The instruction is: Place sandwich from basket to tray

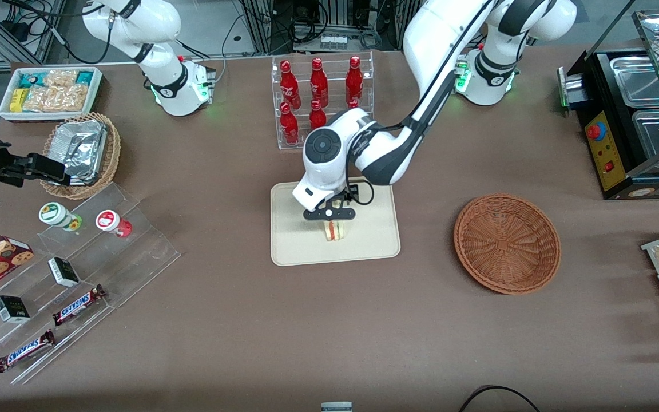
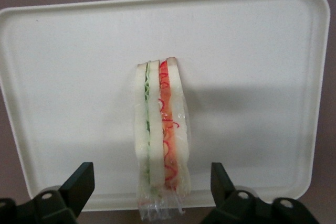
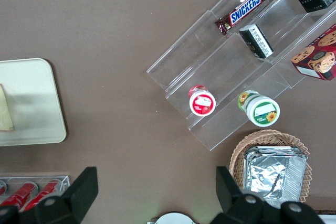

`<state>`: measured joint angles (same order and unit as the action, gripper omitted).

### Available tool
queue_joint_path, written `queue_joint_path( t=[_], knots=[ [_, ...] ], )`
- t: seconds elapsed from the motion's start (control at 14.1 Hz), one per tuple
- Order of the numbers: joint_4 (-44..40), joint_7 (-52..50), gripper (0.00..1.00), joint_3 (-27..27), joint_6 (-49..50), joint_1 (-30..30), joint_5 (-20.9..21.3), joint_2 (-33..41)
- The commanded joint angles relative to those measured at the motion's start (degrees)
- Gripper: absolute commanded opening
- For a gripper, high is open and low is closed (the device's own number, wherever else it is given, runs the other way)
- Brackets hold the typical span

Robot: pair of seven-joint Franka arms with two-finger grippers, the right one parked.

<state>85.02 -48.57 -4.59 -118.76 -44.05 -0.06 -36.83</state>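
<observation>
The sandwich (image 1: 335,230) (image 2: 160,135) stands on its edge on the cream tray (image 1: 375,243) (image 2: 252,77), white bread with green and red filling in clear wrap. My left gripper (image 1: 330,215) (image 2: 152,195) hangs just above it, open, one finger (image 2: 79,184) on each side of the wrap with a gap to the bread. The reddish-brown basket (image 1: 507,243) sits empty on the table toward the working arm's end, apart from the tray. A corner of the sandwich (image 3: 5,109) on the tray (image 3: 37,103) also shows in the right wrist view.
A clear rack of red bottles (image 1: 321,91) stands farther from the front camera than the tray. Toward the parked arm's end are a tan basket with a foil container (image 1: 80,151), a white snack bin (image 1: 49,91) and acrylic steps with snacks (image 1: 72,286). A black warmer (image 1: 632,114) stands at the working arm's end.
</observation>
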Motion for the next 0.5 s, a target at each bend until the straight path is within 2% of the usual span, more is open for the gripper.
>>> queue_joint_path(
  t=[0.0, 0.14, 0.43],
  knots=[
    [0.0, -0.9, 1.0, 0.5, 4.2, 2.9, -0.5, 5.5],
    [0.0, -0.8, 1.0, 1.0, 8.0, 3.4, -0.3, 9.0],
    [0.0, 3.3, 1.0, 2.8, 14.7, 9.3, 0.2, 15.3]
  ],
)
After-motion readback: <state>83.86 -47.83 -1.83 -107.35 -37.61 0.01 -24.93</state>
